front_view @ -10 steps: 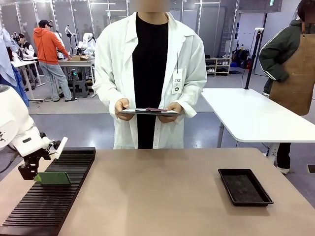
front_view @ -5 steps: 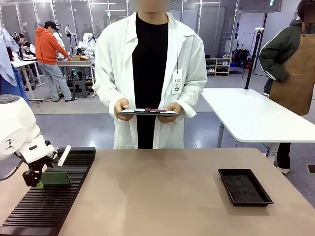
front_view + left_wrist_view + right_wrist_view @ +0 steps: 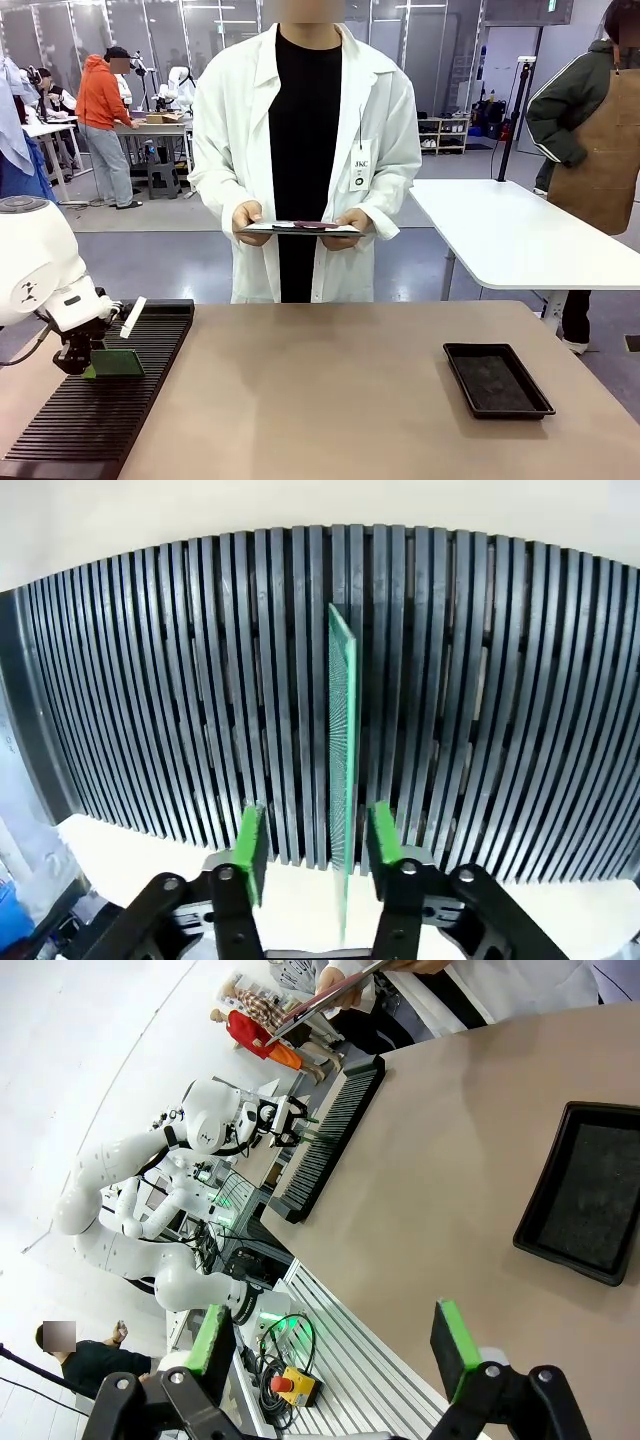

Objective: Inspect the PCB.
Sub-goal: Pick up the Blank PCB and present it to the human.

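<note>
PCB (image 3: 342, 770) stands edgewise in the slotted rack (image 3: 500, 680); my left gripper (image 3: 315, 825) straddles it, part-open, unclamped; right gripper (image 3: 330, 1325) wide, empty.

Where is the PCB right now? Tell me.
Front view, table's left side: the PCB stands on edge in the black slotted rack, between the left gripper's parted pads.

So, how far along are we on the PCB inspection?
Early. Done: the left gripper is lined up over the PCB, which stands on edge in a slot of the black rack. In hand: the grasp; the green pads flank the board with gaps on both sides, so it isn't clamped. Left: lifting it out and the inspection itself. The right gripper is open, holding nothing.
</note>
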Controlling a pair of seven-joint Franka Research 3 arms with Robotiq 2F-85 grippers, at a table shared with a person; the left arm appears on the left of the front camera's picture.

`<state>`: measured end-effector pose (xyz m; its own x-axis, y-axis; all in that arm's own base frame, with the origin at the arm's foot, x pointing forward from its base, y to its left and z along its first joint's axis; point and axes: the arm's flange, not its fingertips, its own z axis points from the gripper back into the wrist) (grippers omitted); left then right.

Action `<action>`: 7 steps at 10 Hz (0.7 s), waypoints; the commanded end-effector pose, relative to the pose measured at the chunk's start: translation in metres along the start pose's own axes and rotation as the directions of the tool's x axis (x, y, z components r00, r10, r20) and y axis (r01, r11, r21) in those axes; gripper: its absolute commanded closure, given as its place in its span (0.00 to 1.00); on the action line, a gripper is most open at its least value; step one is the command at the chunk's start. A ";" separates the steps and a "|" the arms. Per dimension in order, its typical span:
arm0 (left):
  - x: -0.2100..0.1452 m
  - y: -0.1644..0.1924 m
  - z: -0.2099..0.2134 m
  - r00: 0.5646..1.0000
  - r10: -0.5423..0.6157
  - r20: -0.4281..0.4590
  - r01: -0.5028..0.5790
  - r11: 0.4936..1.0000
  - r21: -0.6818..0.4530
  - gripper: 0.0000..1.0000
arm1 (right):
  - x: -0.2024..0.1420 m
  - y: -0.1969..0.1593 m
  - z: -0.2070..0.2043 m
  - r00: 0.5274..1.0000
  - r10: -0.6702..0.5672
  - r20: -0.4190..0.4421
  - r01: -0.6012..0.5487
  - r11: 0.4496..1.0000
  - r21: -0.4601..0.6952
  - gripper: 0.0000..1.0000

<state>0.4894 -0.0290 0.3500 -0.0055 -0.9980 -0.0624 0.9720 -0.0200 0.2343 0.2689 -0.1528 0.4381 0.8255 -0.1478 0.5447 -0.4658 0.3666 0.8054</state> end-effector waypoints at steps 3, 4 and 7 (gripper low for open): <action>-0.005 0.012 -0.002 1.000 0.006 -0.005 -0.006 0.999 -0.037 1.00 | 0.002 0.001 0.001 1.000 0.014 0.007 -0.014 1.000 0.010 0.00; -0.006 0.012 -0.004 1.000 0.022 -0.003 -0.022 0.999 -0.049 1.00 | 0.002 0.001 0.001 1.000 0.014 0.007 -0.014 1.000 0.010 0.00; -0.008 0.012 0.001 1.000 0.029 0.012 -0.028 0.997 -0.078 1.00 | 0.002 0.001 0.001 1.000 0.014 0.007 -0.014 1.000 0.010 0.00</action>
<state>0.4937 -0.0254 0.3473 0.0087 -0.9976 -0.0685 0.9823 -0.0043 0.1871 0.2688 -0.1528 0.4381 0.8256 -0.1476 0.5446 -0.4660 0.3661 0.8055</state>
